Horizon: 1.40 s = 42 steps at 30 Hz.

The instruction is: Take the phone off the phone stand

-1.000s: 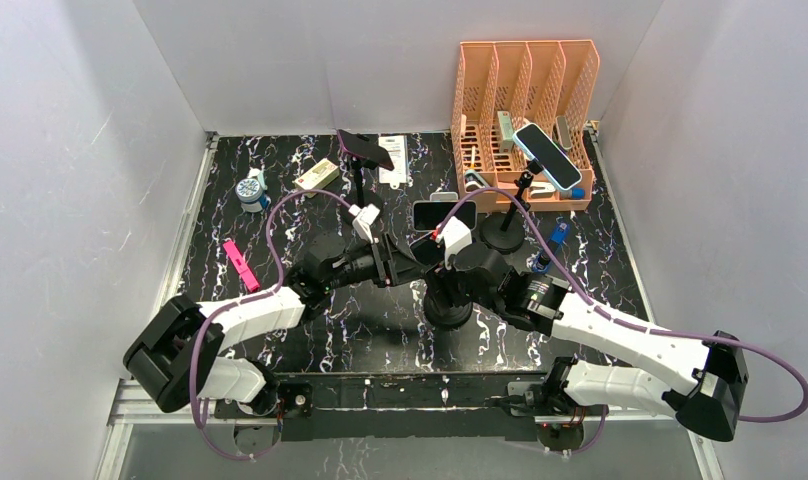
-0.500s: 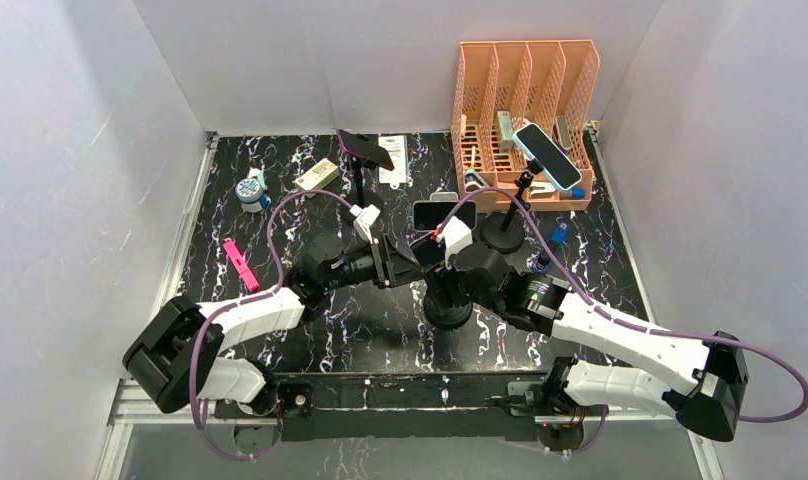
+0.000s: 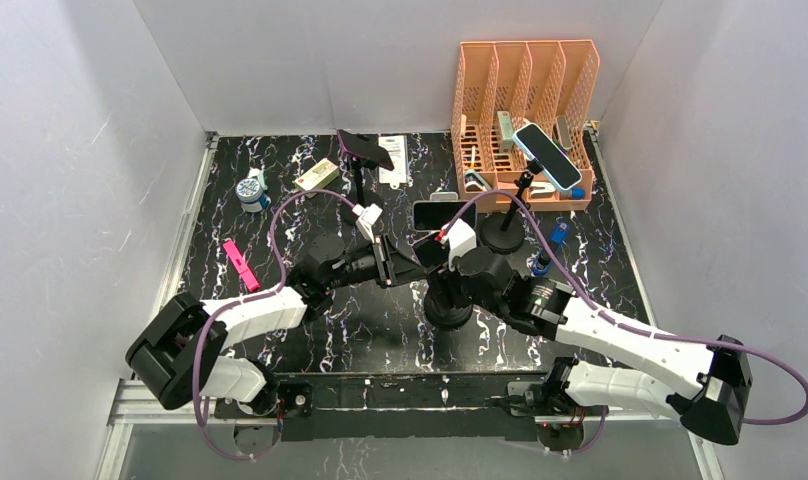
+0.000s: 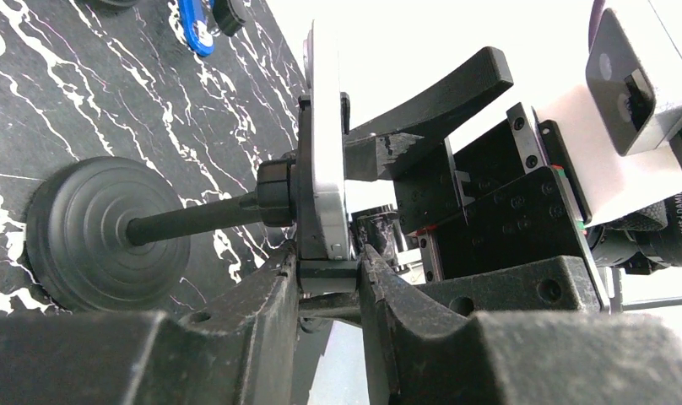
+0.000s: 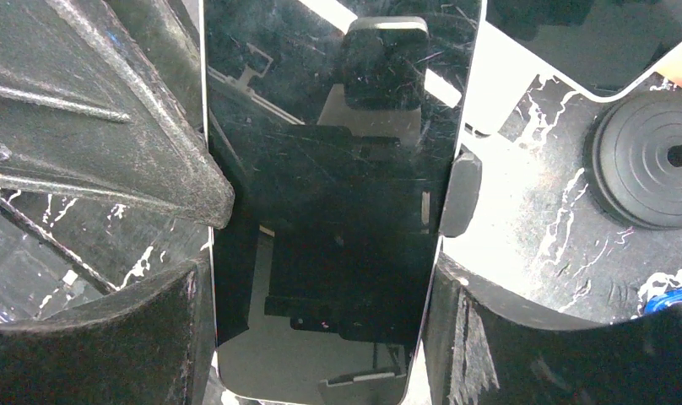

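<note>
The phone (image 5: 329,211), with a black glossy screen, sits in the clamp (image 4: 325,202) of the black phone stand. The stand's round base (image 4: 93,232) rests on the marble table, also seen from above (image 3: 448,312). My right gripper (image 5: 321,287) is shut on the phone's two long edges near its lower end. My left gripper (image 4: 329,270) is shut on the clamp's lower foot, just under the phone's white edge (image 4: 325,126). In the top view both grippers, left (image 3: 405,268) and right (image 3: 435,262), meet above the base and largely hide the phone.
An orange file rack (image 3: 525,90) stands back right, and in front of it a stand with a light-blue phone (image 3: 547,155). Another stand holds a dark phone (image 3: 365,150) at the back. A further phone (image 3: 444,213) lies just behind my grippers. A pink piece (image 3: 239,264) lies left.
Both wrists have stayed almost still. My right gripper's hold on the phone has not changed, but my left gripper has just closed on the clamp.
</note>
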### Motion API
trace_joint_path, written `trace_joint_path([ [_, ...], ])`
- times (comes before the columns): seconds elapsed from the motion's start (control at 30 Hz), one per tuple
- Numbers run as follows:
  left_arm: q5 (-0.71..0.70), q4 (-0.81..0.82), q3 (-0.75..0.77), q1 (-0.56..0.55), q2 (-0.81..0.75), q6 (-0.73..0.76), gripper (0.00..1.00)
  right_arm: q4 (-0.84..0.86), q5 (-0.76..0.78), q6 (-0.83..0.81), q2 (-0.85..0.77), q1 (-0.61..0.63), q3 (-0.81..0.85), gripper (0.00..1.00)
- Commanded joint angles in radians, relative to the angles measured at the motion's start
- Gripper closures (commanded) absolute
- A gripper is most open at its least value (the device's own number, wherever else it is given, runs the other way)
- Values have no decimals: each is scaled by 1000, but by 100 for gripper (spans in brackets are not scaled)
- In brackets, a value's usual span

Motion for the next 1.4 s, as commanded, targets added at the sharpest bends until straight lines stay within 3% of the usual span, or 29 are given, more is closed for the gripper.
trace_joint_path([
  [0.0,-6,82,-15,-1,-2,3,100,64,95,44,-60,6,-31,99],
  [0.2,-33,93,-53,9,-26,2,100,-16,215,101,-69,4,-41,99],
  [0.67,-67,118,-134,39,-99,5,100,-101,252,215,-48,-36,-51,99],
  [1.37,-96,123,-199,46,-156,40,100,-69,171,286,-100,-111,-91,99],
])
